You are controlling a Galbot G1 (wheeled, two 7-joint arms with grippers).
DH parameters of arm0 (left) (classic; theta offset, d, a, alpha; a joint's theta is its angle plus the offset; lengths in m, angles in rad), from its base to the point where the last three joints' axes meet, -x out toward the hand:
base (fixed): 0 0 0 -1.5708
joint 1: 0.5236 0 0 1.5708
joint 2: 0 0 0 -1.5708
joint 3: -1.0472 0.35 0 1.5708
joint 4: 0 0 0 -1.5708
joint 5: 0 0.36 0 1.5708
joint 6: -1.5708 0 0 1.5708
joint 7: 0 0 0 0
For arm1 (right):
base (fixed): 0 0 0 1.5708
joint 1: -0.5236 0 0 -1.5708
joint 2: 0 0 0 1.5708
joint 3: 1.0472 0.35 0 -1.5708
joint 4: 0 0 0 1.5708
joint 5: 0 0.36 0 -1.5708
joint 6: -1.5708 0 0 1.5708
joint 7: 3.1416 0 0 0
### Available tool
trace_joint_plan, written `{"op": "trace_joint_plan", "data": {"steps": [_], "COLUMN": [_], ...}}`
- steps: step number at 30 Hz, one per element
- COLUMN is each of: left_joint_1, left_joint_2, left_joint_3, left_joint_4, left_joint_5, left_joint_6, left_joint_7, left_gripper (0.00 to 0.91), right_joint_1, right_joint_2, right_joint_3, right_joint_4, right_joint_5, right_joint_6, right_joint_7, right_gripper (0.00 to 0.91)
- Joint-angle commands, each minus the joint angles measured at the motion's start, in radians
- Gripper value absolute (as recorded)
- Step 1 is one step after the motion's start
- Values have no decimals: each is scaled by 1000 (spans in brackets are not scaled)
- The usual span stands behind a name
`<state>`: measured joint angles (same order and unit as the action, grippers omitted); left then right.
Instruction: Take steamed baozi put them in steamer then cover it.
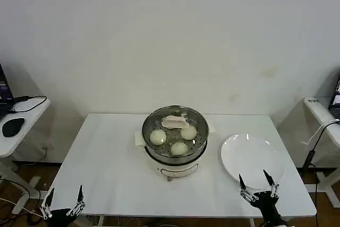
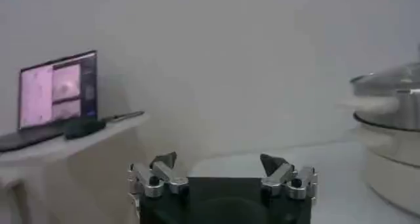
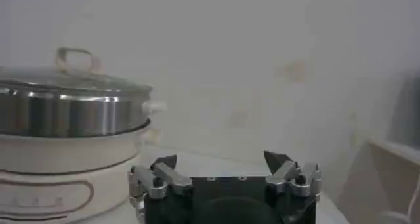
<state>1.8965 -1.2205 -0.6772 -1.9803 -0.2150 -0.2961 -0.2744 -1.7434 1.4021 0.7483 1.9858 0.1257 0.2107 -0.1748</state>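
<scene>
glass cover (image 1: 175,122) on steel steamer (image 1: 175,155) — perhaps three baozi (image 1: 158,137); both grippers open, empty.

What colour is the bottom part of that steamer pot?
The steamer has a white base beneath its shiny steel pot, seen best in the right wrist view.

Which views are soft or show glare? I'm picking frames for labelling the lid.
Head view: even lighting, sharp; the cover shows little glare, so the steamed baozi read clearly through it, and the white plate carries small highlights. Left wrist view: hazy, the steamer blurred at the edge. Right wrist view: soft too, with bright streaks on the steamer's steel wall.
</scene>
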Motion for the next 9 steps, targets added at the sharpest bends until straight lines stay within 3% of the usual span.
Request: {"op": "trace_joint_plan", "data": {"steps": [1,9], "left_joint_1": [66,48], "left_joint_2": [2,6], "left_joint_3": [-18,-20], "left_joint_4": [20,-4], "left_joint_5": [-40,-29], "left_joint_6": [-20,41], "left_joint_7": [-1,20], "left_gripper": [907,907], "right_joint_1": [-13,-31], "right_joint_2": [-4,-3], "right_joint_3": [-27,-43], "right_joint_4": [19,52], "right_joint_5": [1,3], "right_joint_6": [-23,-75], "right_joint_7": [3,14], "right_gripper": [907,907]}}
